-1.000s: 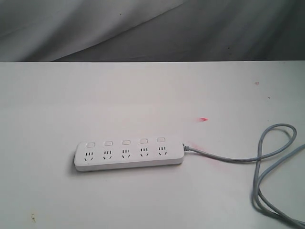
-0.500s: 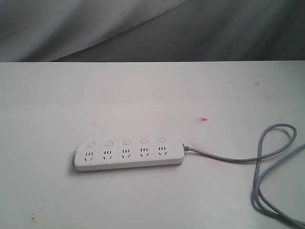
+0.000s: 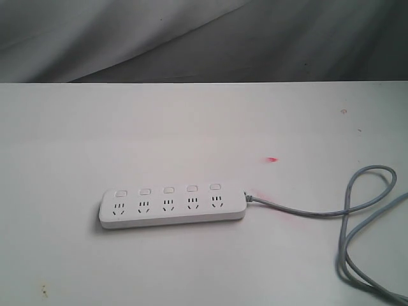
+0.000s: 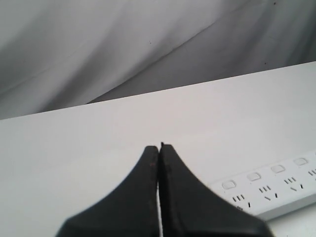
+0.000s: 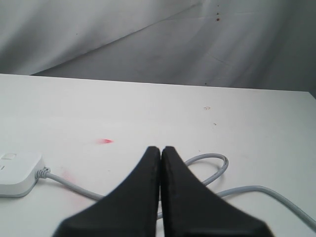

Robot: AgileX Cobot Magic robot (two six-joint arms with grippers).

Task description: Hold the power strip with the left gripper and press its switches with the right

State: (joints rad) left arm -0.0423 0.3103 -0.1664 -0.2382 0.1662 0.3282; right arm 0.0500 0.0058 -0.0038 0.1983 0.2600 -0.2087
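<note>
Where the exterior view takes in a white desk (image 3: 76, 140) backed by grey draped cloth (image 3: 191, 38), the power strip (image 3: 172, 207) lies flat near the middle. Its five switches (image 3: 168, 190) run in a row along the far edge, one beside each socket. A thin grey cable (image 3: 299, 212) leaves one rounded end and loops across the desk toward the edge of the frame, and a small red mark (image 3: 273, 159) sits on the desk a little beyond that end. In the left wrist view, the left gripper (image 4: 159, 148) is fully closed, its two black fingers pressed together with nothing between them. It hangs above bare desk, and the power strip lies ahead of it and off to one side, near but not touching, with several switches and sockets showing. In the right wrist view, the right gripper (image 5: 161, 149) is closed in the same way and holds nothing. The cable curves across the desk just past its fingertips and passes behind the fingers. The cabled end of the power strip lies further off to one side, well apart from this gripper, and the red mark sits on the desk between them.
</note>
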